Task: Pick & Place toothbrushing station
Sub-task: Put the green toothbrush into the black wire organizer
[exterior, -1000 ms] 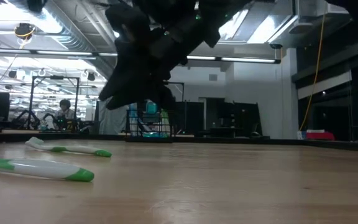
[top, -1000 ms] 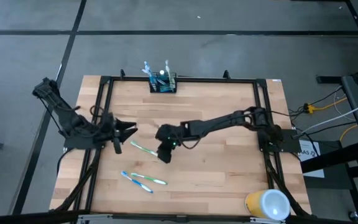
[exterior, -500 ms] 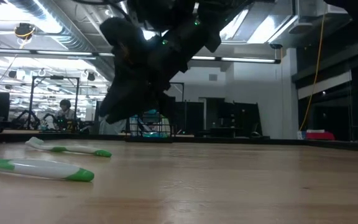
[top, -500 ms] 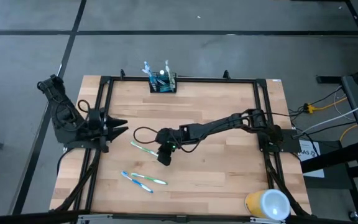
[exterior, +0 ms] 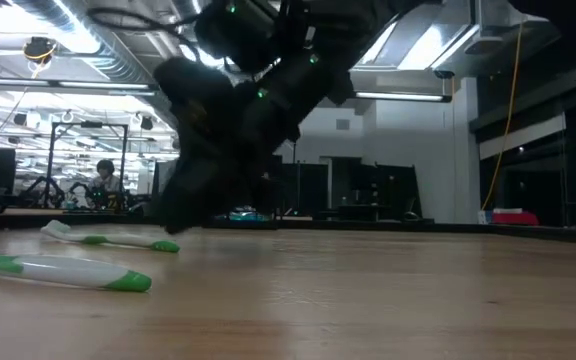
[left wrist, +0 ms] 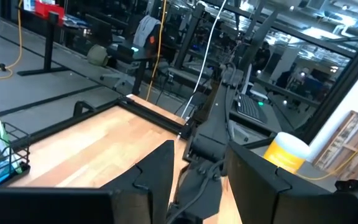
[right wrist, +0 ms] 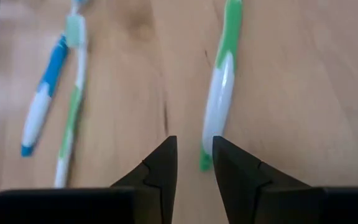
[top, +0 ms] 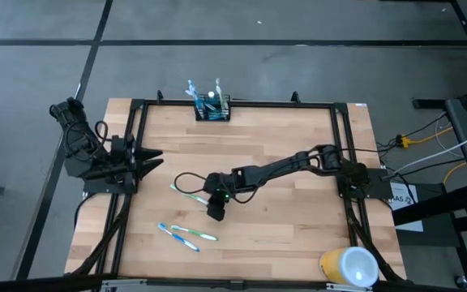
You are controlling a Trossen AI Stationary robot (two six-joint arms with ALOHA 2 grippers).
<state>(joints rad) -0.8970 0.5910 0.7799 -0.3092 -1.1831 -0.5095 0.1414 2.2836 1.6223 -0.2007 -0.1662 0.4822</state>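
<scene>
The black wire-mesh caddy [top: 213, 108] stands at the table's far edge with several toothbrushes upright in it; it also shows in the left wrist view [left wrist: 2, 158]. A green-and-white toothbrush [top: 186, 193] lies flat on the table. My right gripper [top: 215, 211] is low over the table just beyond its handle end, fingers narrowly open. In the right wrist view, the brush [right wrist: 219, 93] runs ahead of my right gripper [right wrist: 194, 149], and its green end lies at the gap. My left gripper [top: 148, 158] is open and empty at the table's left side, and shows open in its own wrist view [left wrist: 201, 165].
Two more toothbrushes, one blue [top: 169, 232] and one green [top: 197, 236], lie side by side near the front left. A yellow-and-white cup [top: 349, 266] lies at the front right corner. A black frame [top: 242, 104] runs around the tabletop. The table's middle and right are bare wood.
My left gripper has drawn back toward the table's left edge. My right gripper has moved a little toward the near edge and come down close to the table beside the green-and-white toothbrush. The toothbrushes have not moved.
</scene>
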